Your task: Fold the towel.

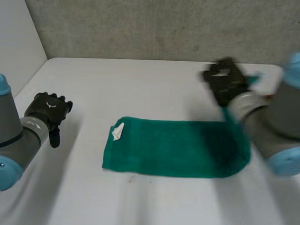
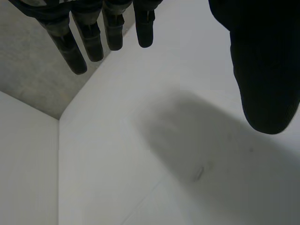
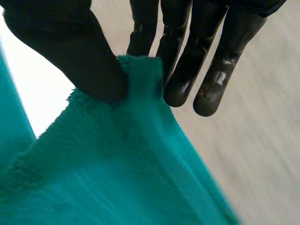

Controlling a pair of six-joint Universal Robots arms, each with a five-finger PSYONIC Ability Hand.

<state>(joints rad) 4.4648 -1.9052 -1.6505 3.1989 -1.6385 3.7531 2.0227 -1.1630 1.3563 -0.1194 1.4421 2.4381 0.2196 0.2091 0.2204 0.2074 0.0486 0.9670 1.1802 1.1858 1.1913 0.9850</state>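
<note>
A green towel (image 1: pixel 173 148) lies in a long strip across the middle of the white table (image 1: pixel 141 82), with a small white label (image 1: pixel 118 131) at its left end. My right hand (image 1: pixel 225 80) is raised above the towel's right end and pinches a corner of it between thumb and fingers; the cloth (image 3: pixel 117 173) hangs down from that pinch. My left hand (image 1: pixel 48 109) hovers over bare table to the left of the towel, with straight fingers (image 2: pixel 89 40) and thumb holding nothing.
A grey wall (image 1: pixel 159 23) runs along the back of the table and a white side panel (image 1: pixel 14 32) closes off the left. Bare tabletop lies in front of and behind the towel.
</note>
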